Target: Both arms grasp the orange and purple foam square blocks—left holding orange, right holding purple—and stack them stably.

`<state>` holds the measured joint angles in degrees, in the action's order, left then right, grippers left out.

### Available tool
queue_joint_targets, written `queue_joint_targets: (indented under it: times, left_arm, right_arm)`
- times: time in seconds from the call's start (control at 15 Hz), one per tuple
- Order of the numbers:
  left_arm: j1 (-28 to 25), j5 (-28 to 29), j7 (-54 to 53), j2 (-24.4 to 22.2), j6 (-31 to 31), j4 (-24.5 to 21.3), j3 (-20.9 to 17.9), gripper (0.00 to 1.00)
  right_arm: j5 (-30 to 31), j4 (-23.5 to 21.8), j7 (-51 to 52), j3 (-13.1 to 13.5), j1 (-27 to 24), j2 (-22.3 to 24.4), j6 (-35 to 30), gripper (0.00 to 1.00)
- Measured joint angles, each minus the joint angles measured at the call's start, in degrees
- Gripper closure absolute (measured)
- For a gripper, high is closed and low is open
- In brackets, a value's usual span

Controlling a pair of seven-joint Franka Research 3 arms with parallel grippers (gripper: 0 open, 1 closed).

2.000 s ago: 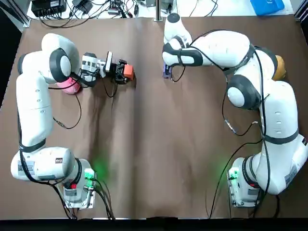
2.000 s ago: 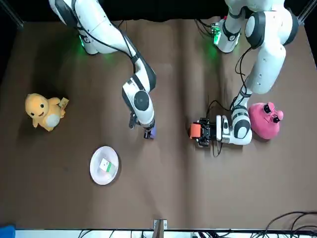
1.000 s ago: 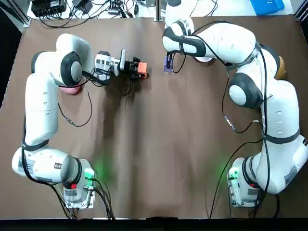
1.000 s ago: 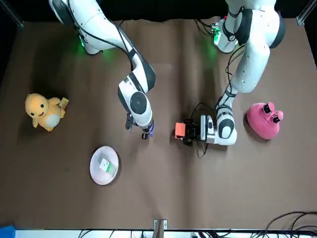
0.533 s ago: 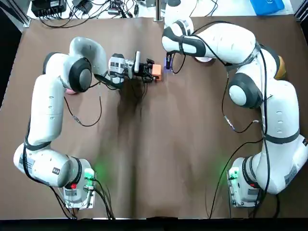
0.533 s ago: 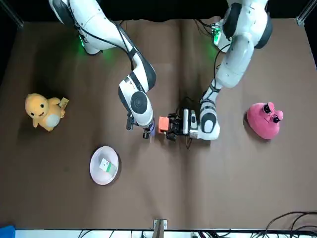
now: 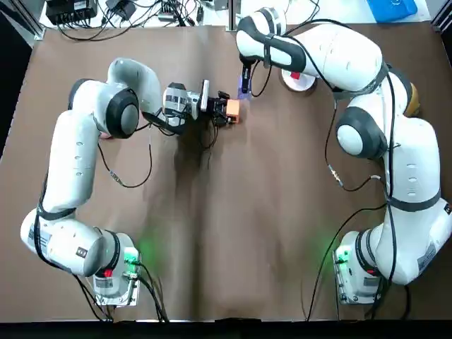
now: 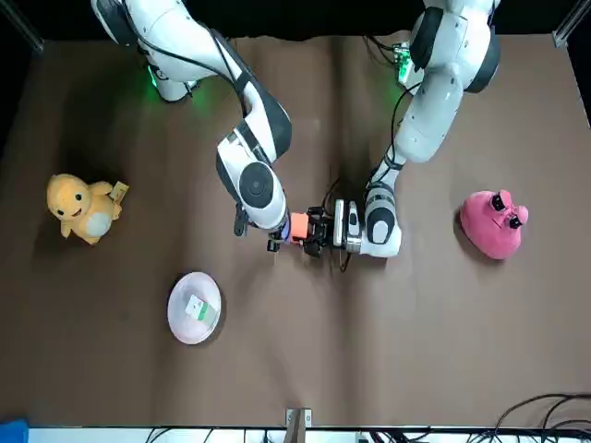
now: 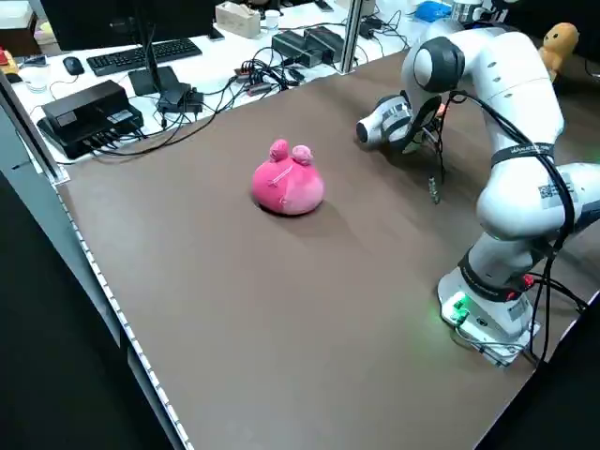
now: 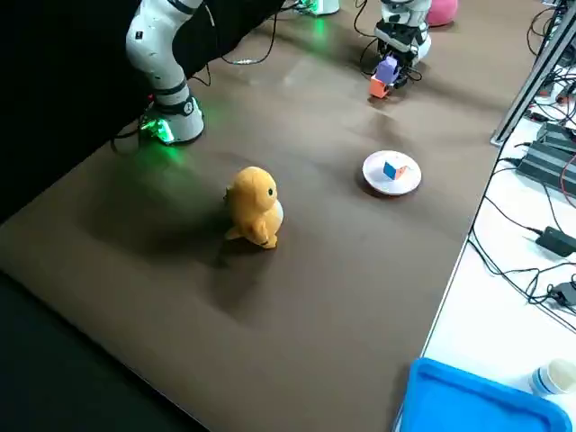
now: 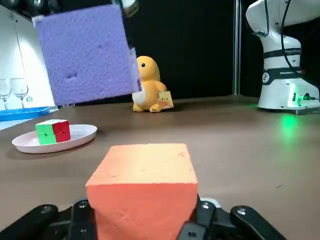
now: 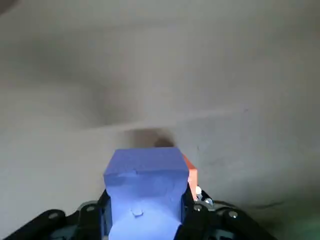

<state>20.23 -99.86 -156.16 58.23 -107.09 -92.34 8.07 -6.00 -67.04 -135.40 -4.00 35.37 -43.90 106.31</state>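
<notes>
Brown tbl (image 7: 226,240), orange block (image 7: 232,110) — cables (image 7: 176,14) behind

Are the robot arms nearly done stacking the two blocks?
Nearly. Done: the left gripper is shut on the orange block, and the right gripper on the purple block. In hand: the purple one hangs just above the orange one, with a gap showing in the left wrist view. Left: set them together squarely and let go.
</notes>
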Motion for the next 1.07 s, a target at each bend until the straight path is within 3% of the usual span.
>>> queue_joint_targets:
  times: [0.27, 0.6, 1.07]
  left_arm:
    - [0.2, 0.0, -0.1, 1.1, -3.3, 1.1, 0.1, 0.42]
    - [0.2, 0.0, -0.3, 1.4, -3.4, 1.7, 0.1, 0.42]
    - [0.2, 0.0, -0.4, 1.4, -3.6, 1.8, 0.2, 0.42]
  right_arm:
    - [-1.7, -0.3, 0.0, -0.1, 1.7, -0.4, 0.5, 0.47]
    - [-1.7, -1.2, 0.0, -0.1, 3.5, -1.6, 5.6, 0.47]
    - [1.7, -1.9, 4.0, -0.1, 4.1, -2.6, 6.5, 0.47]
